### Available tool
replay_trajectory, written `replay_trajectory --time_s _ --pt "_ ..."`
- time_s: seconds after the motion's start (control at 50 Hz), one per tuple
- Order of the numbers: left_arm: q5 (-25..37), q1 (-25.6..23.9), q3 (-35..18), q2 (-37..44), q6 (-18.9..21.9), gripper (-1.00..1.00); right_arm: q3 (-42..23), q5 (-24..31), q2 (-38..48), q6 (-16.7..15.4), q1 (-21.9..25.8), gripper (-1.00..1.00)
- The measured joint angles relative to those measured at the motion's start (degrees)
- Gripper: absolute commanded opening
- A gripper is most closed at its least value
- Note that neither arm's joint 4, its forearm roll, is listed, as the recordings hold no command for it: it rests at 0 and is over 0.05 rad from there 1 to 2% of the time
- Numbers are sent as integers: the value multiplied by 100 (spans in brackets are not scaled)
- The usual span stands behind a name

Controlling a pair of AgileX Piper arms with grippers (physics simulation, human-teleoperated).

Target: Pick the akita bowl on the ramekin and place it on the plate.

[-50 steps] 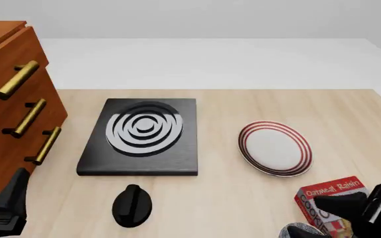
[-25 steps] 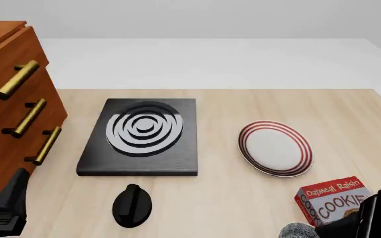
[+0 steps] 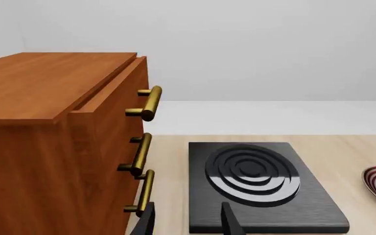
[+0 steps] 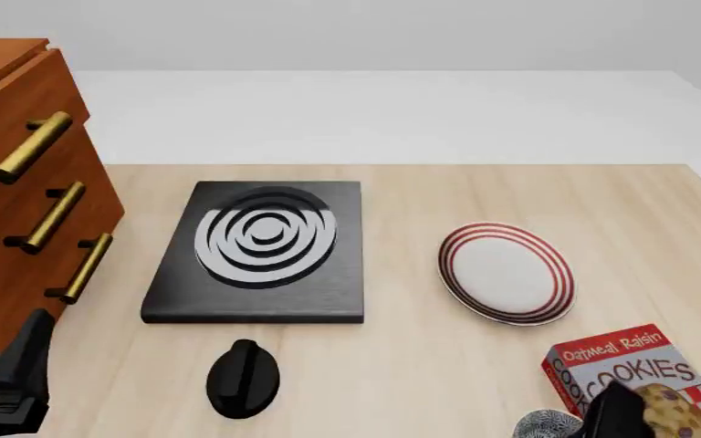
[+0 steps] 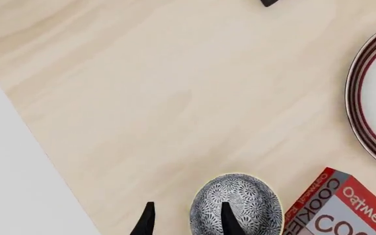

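While the akita bowl (image 5: 236, 204) has not yet been lifted, the task is, by my judgement, at its very start: the grasp, the carry and the set-down all remain.

Going left to right in the front view, a wooden drawer cabinet (image 4: 15, 196) with brass handles stands at the far left, its drawers closed so nothing inside can be seen. The left end effector (image 3: 186, 221) hangs low just beside it, its two fingers set apart with nothing between them, pointing toward the black square slab (image 4: 262, 251). That slab bears white rings and carries nothing. A small black knob-like object (image 4: 244, 378) lies on the worktop (image 4: 412, 365) nearer the arms. Further right, the plate (image 4: 506, 272) lies bare, nothing on it.

At the lower right, the bowl sits at the worktop's near edge, only a sliver of it showing in the front view, just beside an oatmeal raisin cookie box (image 4: 633, 374). It appears open side up; no ramekin can be made out beneath it. The right end effector (image 5: 186, 218) hovers over it, fingers parted, one finger over the bowl's speckled surface and the other beside it. Whether they touch the bowl I cannot tell.
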State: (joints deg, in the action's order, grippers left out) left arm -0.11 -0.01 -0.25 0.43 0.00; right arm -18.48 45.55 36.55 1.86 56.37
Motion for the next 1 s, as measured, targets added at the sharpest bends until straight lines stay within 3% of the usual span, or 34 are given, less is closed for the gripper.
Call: replay_trajectory --time_s 0.36,0.94,0.96,1.0 --pt "0 0 0 0 0 100 267 -125 24 -84 -114 100" --pt "0 0 0 0 0 100 776 -1390 927 217 178 100" --pt "0 0 0 0 0 100 778 -1384 925 212 177 -100" --pt "0 0 0 0 0 100 765 -1298 838 165 120 -100"
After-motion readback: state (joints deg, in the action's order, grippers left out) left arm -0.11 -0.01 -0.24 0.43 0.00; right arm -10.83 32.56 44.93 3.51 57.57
